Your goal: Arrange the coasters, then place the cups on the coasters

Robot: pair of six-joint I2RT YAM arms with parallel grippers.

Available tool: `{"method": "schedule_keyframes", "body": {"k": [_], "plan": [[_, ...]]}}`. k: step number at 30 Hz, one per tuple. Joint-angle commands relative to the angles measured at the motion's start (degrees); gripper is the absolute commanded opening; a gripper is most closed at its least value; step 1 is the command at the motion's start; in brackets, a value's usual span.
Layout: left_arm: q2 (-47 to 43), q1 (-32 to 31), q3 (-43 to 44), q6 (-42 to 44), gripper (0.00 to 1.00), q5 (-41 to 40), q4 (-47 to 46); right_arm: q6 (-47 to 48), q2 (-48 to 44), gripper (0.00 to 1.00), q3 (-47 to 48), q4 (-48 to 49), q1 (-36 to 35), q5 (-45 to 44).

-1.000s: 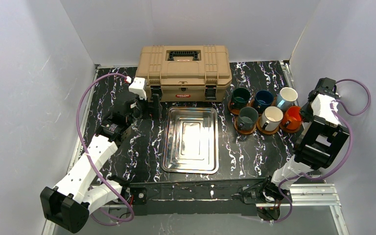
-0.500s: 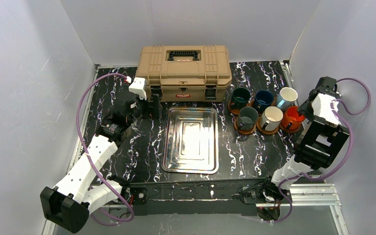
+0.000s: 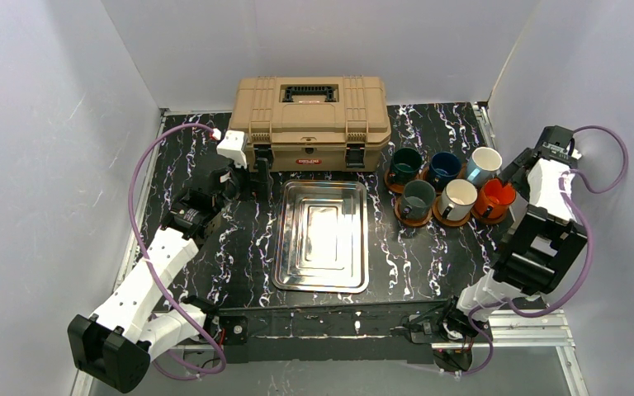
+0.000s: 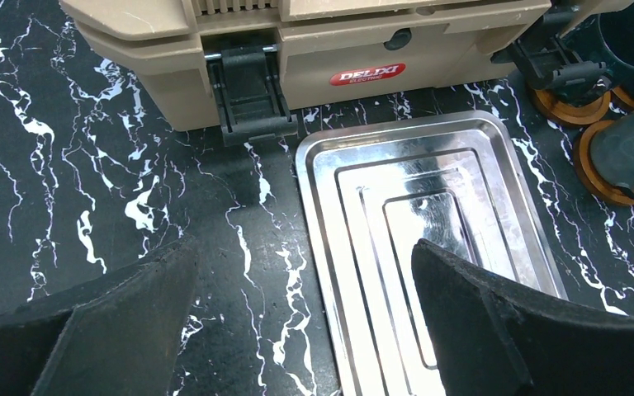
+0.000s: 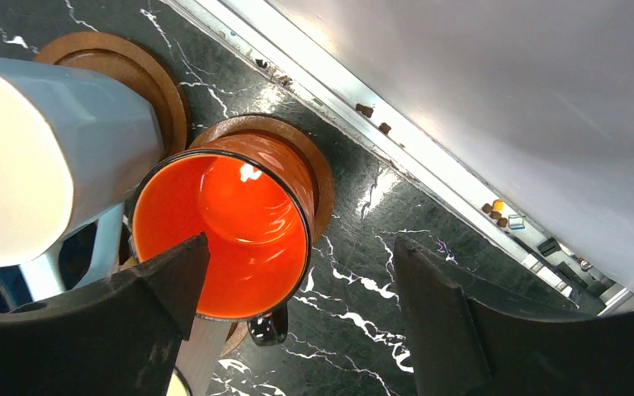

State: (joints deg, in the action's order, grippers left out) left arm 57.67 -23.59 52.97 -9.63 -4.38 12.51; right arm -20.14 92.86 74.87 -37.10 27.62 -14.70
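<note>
Several cups stand in two rows at the right of the table: dark teal [image 3: 404, 163], navy [image 3: 444, 167] and a white one [image 3: 484, 163] behind, grey-green [image 3: 418, 198], cream [image 3: 460, 198] and orange [image 3: 494, 196] in front. Brown coasters [image 3: 413, 220] show under them. In the right wrist view the orange cup [image 5: 223, 231] sits upright on its coaster [image 5: 318, 177]. My right gripper [image 5: 297, 264] hangs open above its rim, one finger over the inside, the other outside, neither touching. My left gripper [image 4: 305, 272] is open over the tray's left edge, holding nothing.
A shiny steel tray [image 3: 285, 247] lies in the middle of the table. The tan toolbox [image 3: 309, 111] stands behind it. The right wall and a metal rail [image 5: 396, 136] run close past the orange cup. Another coaster [image 5: 132, 66] shows behind the white cup [image 5: 41, 157].
My right gripper has opened and let go of the orange cup, and its wrist has drawn back toward the right wall. The cup stays on its coaster. The left arm is still.
</note>
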Motion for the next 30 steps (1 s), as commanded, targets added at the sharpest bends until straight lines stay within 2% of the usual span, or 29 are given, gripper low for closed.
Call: {"method": "schedule_keyframes", "body": {"k": [1, 7, 14, 20, 27, 30], "plan": [[-0.4, -0.2, 1.3, 0.3, 0.98, -2.1, 0.6, -1.5, -4.9, 0.92, 0.5, 1.7, 0.5, 0.7], [-0.5, -0.1, 1.1, -0.5, 0.98, -1.0, 0.2, -1.9, -9.4, 0.98, -1.6, 2.5, 0.5, 2.8], [-0.5, 1.3, 1.8, -1.5, 0.98, -0.7, 1.1, -1.6, -15.4, 0.99, -2.6, 2.9, -1.1, 6.0], [0.1, 5.1, 2.5, -3.9, 0.98, 0.4, 2.0, 0.2, -18.2, 0.99, -1.7, 4.8, -13.0, 0.2], [2.7, 15.1, 6.3, -11.4, 0.98, 9.1, 5.9, 5.8, -21.6, 0.99, -1.2, 10.0, -24.7, 0.8], [2.5, 18.7, 9.7, -13.5, 0.98, 10.9, 9.6, 9.8, -25.7, 0.99, -2.4, 13.1, -27.4, 3.3]]}}
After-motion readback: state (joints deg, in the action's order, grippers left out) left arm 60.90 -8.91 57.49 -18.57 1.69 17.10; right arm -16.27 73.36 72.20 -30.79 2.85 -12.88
